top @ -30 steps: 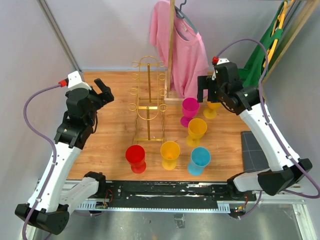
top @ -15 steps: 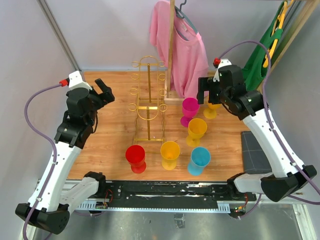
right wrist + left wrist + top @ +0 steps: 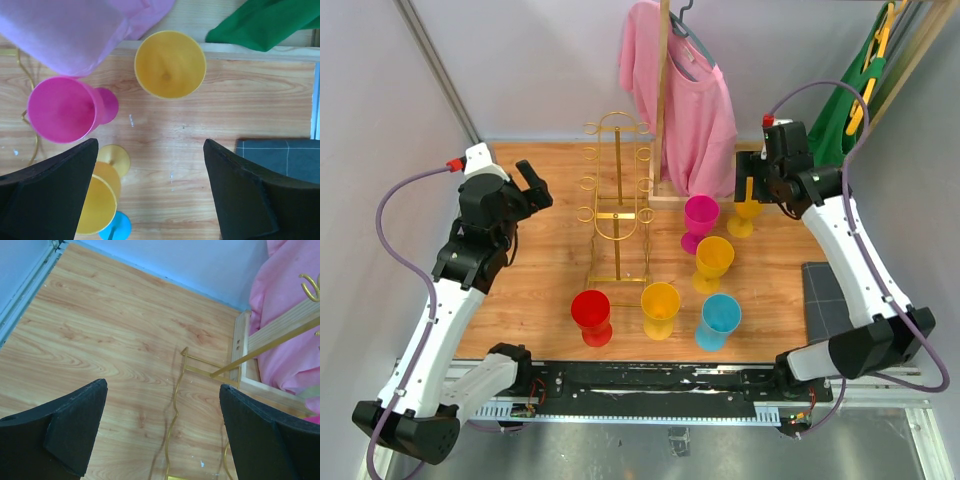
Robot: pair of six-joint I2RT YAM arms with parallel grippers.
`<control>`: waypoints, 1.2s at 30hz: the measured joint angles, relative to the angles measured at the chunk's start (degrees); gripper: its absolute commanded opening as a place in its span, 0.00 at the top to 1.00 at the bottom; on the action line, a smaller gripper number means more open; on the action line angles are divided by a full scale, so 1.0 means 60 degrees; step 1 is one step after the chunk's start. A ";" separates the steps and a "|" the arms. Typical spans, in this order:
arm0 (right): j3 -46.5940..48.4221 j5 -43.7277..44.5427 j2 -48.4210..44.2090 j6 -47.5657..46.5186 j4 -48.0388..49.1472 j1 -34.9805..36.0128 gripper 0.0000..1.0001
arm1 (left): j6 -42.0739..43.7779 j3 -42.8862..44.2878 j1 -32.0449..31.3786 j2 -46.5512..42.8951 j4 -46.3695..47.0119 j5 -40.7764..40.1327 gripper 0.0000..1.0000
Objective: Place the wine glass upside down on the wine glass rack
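The right fingers [image 3: 50,190] hang over the far right part of the counter [image 3: 550,262] and look down at a slant. They are wide open and hold nothing. The yellow wine glass [image 3: 170,64] stands just past their tips, not yet between them, so I think this is the glass they want to pick up. They are spread wide so the cup can fit in the gap.

The glass stands on its foot, a little apart from the pink glass [image 3: 62,115] on its left. Its mouth points up (you can see right into the cup from above). Its long line runs straight up and down, with the stem under the cup. For this job the mouth must point down, so the glass has to be turned over.

The wine glass rack [image 3: 617,214] stands upright in the far middle of the counter, well apart from the yellow glass. No glass hangs on it.

The left fingers [image 3: 65,435] are wide open too and hold nothing. They hang over the far left of the counter, left of the rack, I think so they are not in the way.
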 measured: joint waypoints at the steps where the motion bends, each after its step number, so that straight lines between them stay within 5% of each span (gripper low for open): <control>1: 0.0095 0.0033 0.0168 -0.0007 -0.0018 -0.0098 0.14 | 0.0000 0.0000 0.0000 0.0000 0.0000 0.0011 0.01; 19: 0.0656 0.0029 0.2255 -0.0018 -0.0168 -0.1508 0.44 | -0.0004 -0.0087 0.0000 -0.0397 0.0015 0.0142 0.01; 36: 0.1147 0.0102 0.3894 0.0033 -0.0058 -0.1687 0.57 | 0.0033 -0.0087 0.0000 -0.0419 0.0004 0.0127 0.01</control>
